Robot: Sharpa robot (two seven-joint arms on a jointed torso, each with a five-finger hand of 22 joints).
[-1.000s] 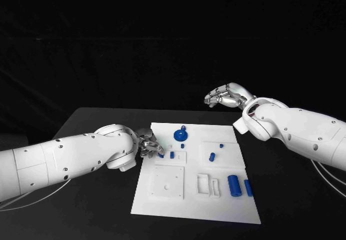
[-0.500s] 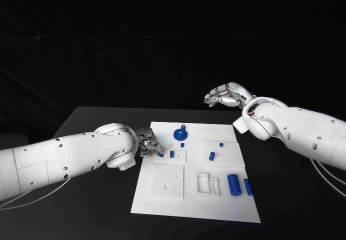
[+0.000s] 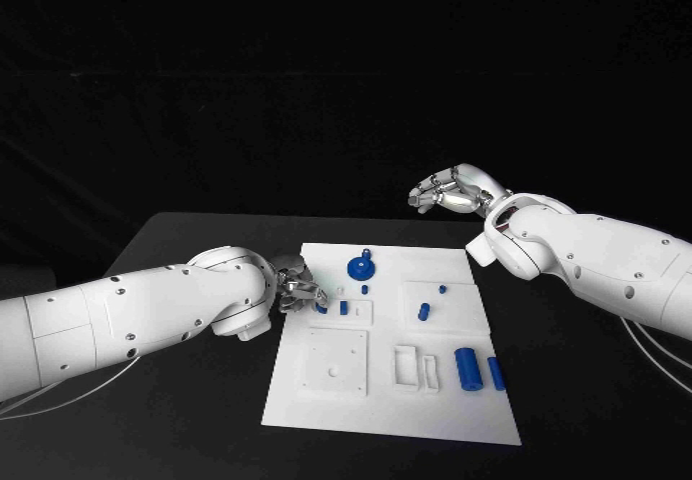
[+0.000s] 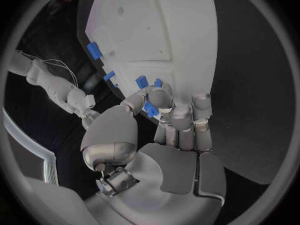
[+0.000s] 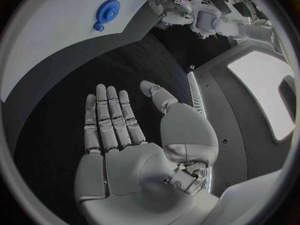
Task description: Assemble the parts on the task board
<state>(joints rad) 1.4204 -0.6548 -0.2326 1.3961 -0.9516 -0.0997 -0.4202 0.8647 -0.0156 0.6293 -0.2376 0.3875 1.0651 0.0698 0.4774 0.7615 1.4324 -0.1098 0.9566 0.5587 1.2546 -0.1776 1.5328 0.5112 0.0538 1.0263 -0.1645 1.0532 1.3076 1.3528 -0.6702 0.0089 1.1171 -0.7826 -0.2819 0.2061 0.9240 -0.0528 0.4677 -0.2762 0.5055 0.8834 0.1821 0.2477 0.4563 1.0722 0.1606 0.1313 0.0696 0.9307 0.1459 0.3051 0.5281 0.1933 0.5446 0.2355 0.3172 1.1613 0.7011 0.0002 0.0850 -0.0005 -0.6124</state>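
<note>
- White rectangular task board flat on the black tabletop, central landmark for all positions below.
- Left silver hand at the board's left edge, near its far half; fingers curled together, pinching a small blue part.
- Right silver hand raised beyond the board's far right corner, well apart from it; fingers straight and side by side, thumb apart, holding nothing.
- Round blue gear-like part near the board's far edge, left of centre.
- Small blue pegs just beside the left hand, on the board's far half.
- Blue cylinder lying on the board's right side, nearer half, with a slimmer blue cylinder just beside it toward the right edge.
</note>
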